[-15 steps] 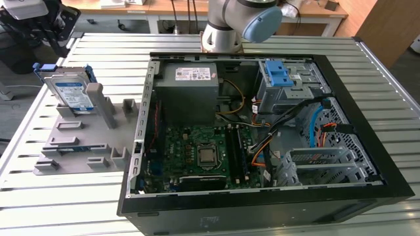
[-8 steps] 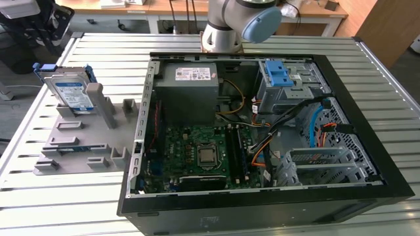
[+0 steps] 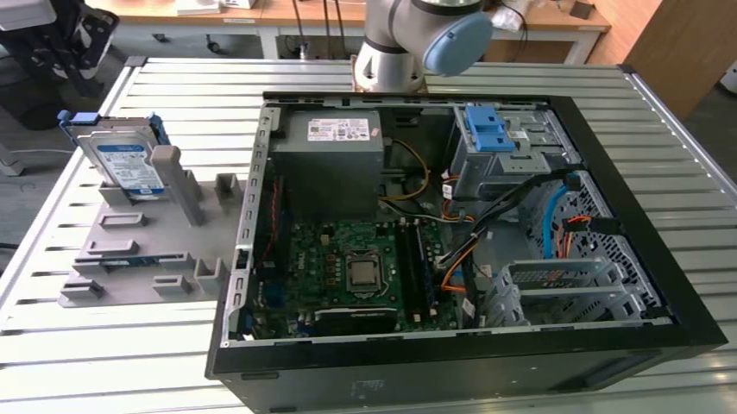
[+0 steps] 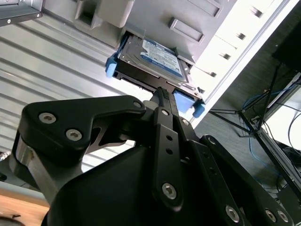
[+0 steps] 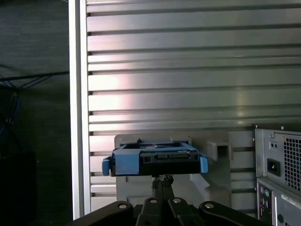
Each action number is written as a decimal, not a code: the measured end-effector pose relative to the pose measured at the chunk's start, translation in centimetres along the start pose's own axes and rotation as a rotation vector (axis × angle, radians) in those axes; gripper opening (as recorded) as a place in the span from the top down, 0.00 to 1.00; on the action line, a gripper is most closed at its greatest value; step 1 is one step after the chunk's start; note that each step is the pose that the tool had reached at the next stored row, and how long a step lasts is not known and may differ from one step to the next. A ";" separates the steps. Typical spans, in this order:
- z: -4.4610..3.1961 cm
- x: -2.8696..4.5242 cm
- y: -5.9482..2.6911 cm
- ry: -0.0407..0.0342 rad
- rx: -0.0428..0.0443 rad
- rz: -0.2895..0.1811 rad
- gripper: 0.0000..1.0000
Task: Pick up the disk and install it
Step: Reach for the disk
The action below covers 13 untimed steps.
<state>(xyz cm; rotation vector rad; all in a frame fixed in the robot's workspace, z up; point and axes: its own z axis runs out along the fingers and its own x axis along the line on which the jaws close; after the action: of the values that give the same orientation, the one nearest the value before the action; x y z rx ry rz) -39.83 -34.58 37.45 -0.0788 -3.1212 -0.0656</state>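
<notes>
1. The disk [image 3: 124,162] stands on edge in a slot at the far corner of a grey holder [image 3: 138,250], near the exterior view's left. Its label faces out, its blue carrier frame wraps the edges, and an upright grey post of the holder is just beside it.
2. In both wrist views the pincer [image 4: 161,92] is aimed at the disk's blue-framed edge with its fingertips drawn together on nothing. It does not appear to touch the disk.
3. I judge the step in hand to be the approach for the pick-up. To do it well, the jaws must spread wide enough to take the disk across its flat faces, stay centred on the exposed edge, and keep clear of the grey post. The disk should come out along the slot so the frame does not snag.
4. Besides the disk, the holder shows several other slots and brackets, one of which has a thin strip like a memory stick in it. It lies on a slatted metal desk [image 3: 173,86].
5. The open computer case [image 3: 679,285] lies beside the holder. It contains a grey power-supply box [image 3: 334,164], a motherboard [image 3: 345,267], loose cables [image 3: 461,250], a light-blue latch piece [image 3: 489,129], and a metal drive cage [image 3: 570,289] with no disk visible in it, so installation is not yet done.
</notes>
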 end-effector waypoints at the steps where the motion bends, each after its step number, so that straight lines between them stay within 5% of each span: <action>1: 0.03 0.18 0.06 -0.0001 0.0000 0.000 0.89; 13: 0.40 2.68 0.55 -0.0001 0.0003 0.000 0.89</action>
<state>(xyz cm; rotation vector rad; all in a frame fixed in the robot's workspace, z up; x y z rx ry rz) -42.49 -33.88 37.12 -0.0788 -3.1214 -0.0651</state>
